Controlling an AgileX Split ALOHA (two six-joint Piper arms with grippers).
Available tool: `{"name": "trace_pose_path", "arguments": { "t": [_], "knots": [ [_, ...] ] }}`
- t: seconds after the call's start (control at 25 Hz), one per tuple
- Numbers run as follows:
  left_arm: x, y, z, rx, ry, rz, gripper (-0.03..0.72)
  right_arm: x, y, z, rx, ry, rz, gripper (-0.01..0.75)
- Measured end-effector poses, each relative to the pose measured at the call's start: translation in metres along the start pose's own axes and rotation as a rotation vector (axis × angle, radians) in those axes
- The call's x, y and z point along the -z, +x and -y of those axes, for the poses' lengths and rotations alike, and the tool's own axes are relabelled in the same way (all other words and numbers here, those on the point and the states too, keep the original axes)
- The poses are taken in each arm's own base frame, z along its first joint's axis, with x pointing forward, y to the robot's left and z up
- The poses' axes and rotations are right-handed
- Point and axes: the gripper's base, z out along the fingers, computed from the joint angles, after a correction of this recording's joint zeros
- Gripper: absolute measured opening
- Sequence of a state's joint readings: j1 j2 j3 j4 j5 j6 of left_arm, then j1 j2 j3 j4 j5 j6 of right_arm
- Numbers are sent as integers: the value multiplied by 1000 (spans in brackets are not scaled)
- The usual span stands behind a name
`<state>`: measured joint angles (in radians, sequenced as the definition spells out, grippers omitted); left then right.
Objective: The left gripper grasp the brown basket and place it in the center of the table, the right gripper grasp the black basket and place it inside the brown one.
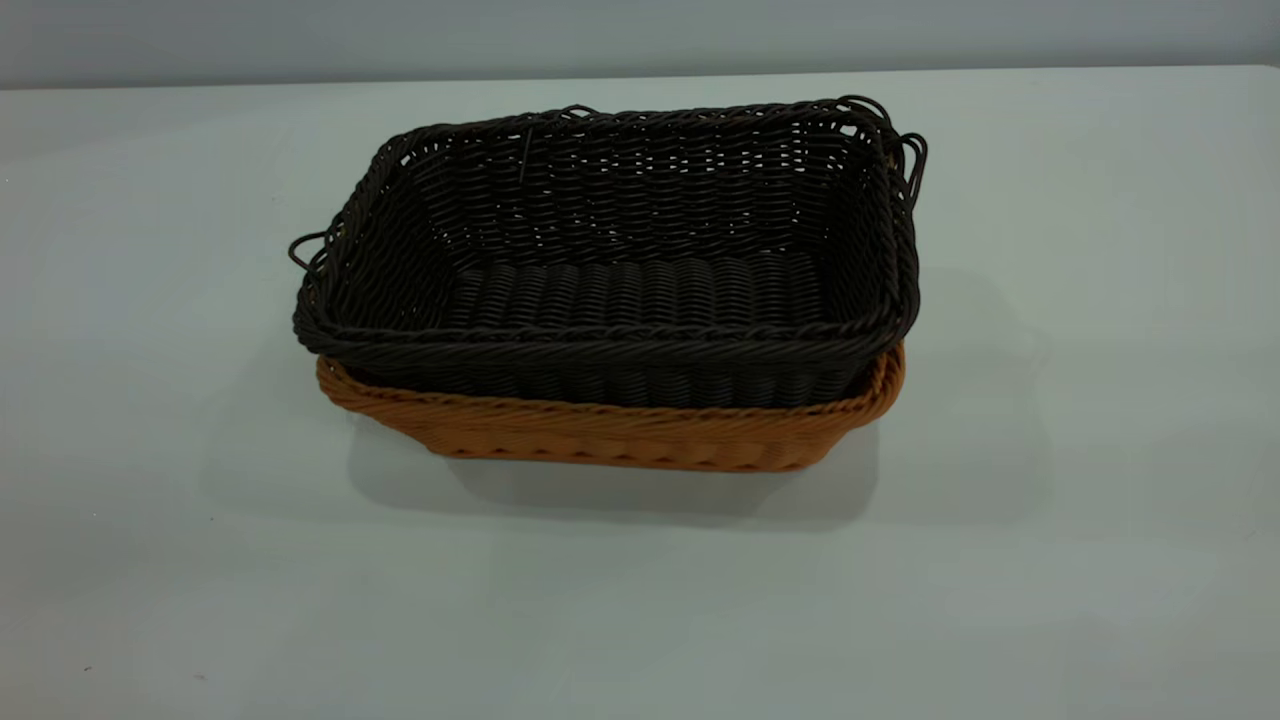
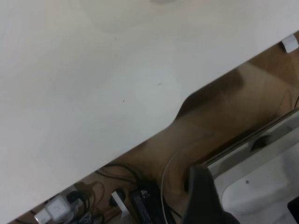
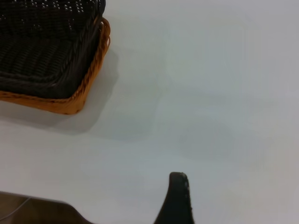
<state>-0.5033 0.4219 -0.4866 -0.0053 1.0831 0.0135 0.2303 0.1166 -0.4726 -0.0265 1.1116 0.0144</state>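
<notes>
The exterior view shows the black basket [image 1: 620, 250] seated inside the brown basket [image 1: 610, 430] near the center of the tabletop [image 1: 1100, 450]. The black rim stands above the brown rim, and only a lower band of brown weave shows along the near side and both near corners. Thin loop handles project at both short ends of the black basket. Neither arm appears in this view. The right wrist view shows 1 corner of the nested pair, with the brown rim wrapped around the black wall, and the rest of the picture is mostly bare tabletop. A single dark finger [image 3: 177, 198] of the right tool shows at the picture edge, well apart from the baskets and touching nothing; the opening of this tool cannot be determined from 1 finger. The left wrist view shows no basket. It shows the tabletop edge, a wooden floor [image 2: 219, 116] with cables [image 2: 140, 200] below it, and 1 dark part of the left tool [image 2: 203, 200] beyond the tabletop edge. The opening of the left tool cannot be determined, and it holds nothing visible.
</notes>
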Motion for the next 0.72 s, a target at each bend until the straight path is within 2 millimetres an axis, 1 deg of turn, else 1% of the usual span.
{"name": "trace_pose_path", "arguments": {
  "t": [0.12,0.32,0.52,0.72],
  "knots": [
    [1,1,0,0,1,13,458,2,1,0,-7,7,16,562],
    [2,3,-1,24,-9,26,458,15,11,0,-37,48,129,562],
    [4,5,-7,170,-91,38,458,15,12,0,-38,50,131,562],
    [15,17,-10,345,-217,138,458,15,12,0,-38,50,131,562]
  ]
}}
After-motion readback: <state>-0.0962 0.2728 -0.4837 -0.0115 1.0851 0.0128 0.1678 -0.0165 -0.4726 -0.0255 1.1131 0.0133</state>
